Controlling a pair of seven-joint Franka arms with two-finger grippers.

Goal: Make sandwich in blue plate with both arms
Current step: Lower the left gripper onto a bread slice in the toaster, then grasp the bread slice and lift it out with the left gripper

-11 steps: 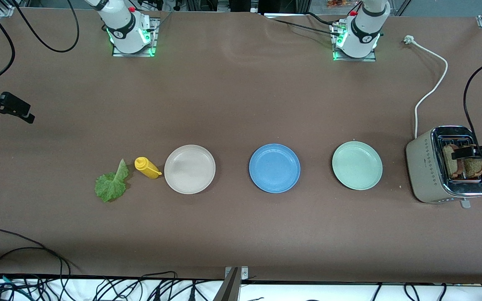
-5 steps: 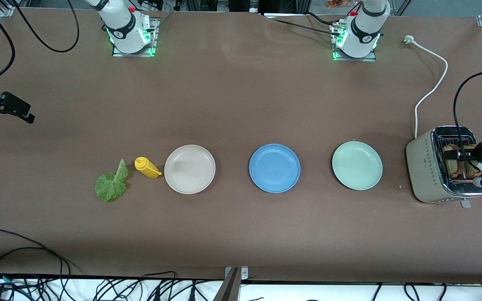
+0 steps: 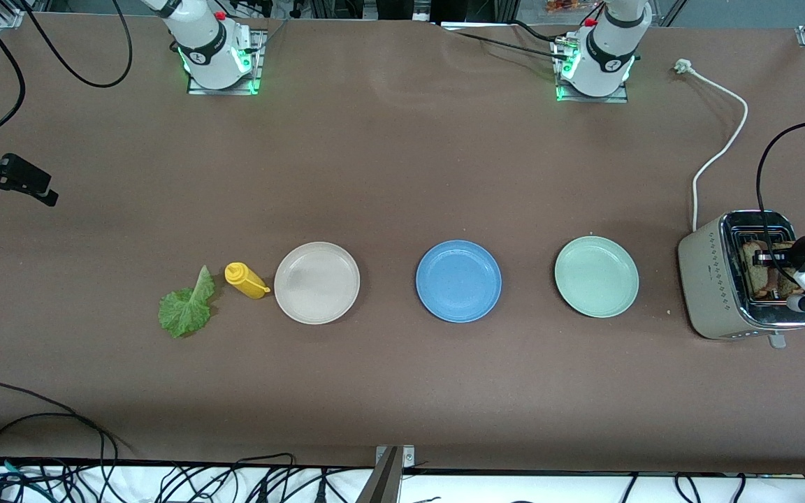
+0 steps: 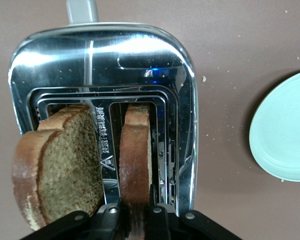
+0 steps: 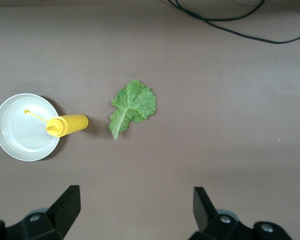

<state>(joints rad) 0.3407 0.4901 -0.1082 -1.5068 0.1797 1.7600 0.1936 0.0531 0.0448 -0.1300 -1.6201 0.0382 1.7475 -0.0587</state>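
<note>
L gripper (image 4: 135, 220) pinching bread slice (image 4: 135, 155), toaster (image 4: 185, 100)

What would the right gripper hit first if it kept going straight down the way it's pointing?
Most likely bare table. The right gripper hangs open and points down at brown surface; the lettuce leaf and yellow bottle sit off that line, though depth is hard to judge.

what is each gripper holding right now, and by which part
The left gripper is shut on the top edge of one bread slice standing in the toaster. The right gripper is open, holding nothing.
</note>
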